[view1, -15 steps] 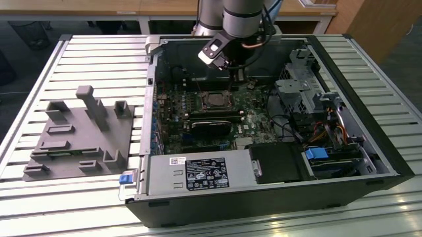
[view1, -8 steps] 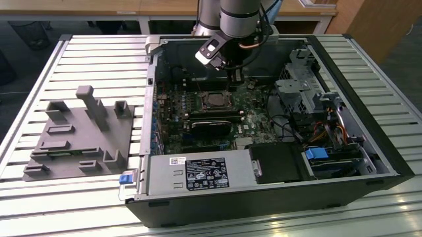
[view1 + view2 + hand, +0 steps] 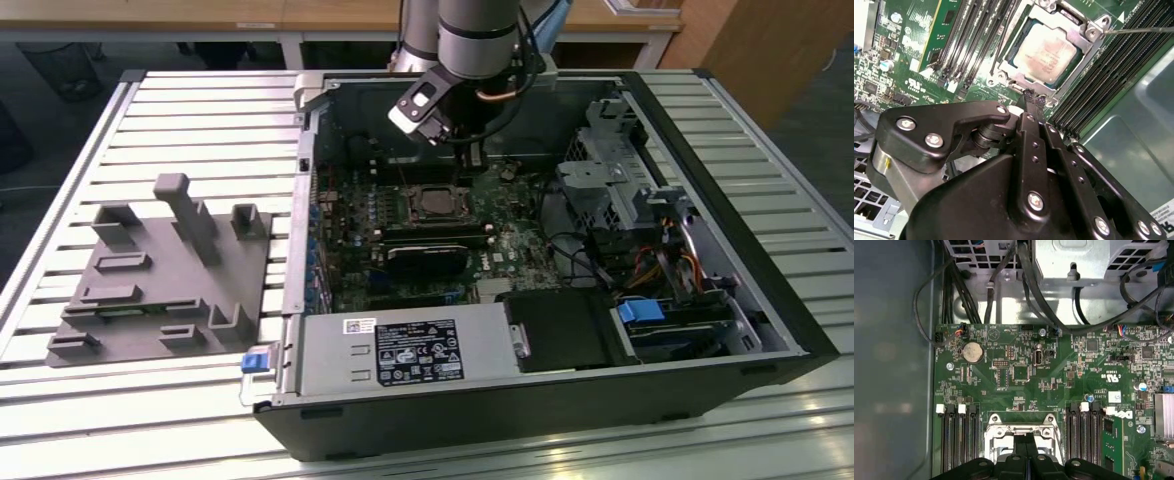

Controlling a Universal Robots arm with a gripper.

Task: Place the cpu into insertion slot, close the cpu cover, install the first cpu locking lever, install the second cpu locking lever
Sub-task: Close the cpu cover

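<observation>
Gripper: your gripper (image 3: 1031, 100) has its two black fingers pressed together, nothing pinched between them. The tips sit right at the rim of the insertion slot (image 3: 434, 203); you cannot tell whether they touch it.
Cpu: the cpu (image 3: 1046, 50) lies flat in the slot, its pale metal top facing up.
Cpu cover: the cpu cover (image 3: 1089, 47) lies down around the chip, which shows through its square window.
Lever: a thin metal lever (image 3: 1139, 30) runs out from one corner of the socket over the memory slots (image 3: 1104, 75); you cannot tell whether it is latched.
Socket's place: mid-board on the green motherboard (image 3: 1019, 375), between two banks of memory slots.
Surroundings: the open computer case (image 3: 747, 300) lies on a slatted table (image 3: 200, 110), with a grey fixture (image 3: 160, 270) near the table's edge at the exterior view's left.
</observation>
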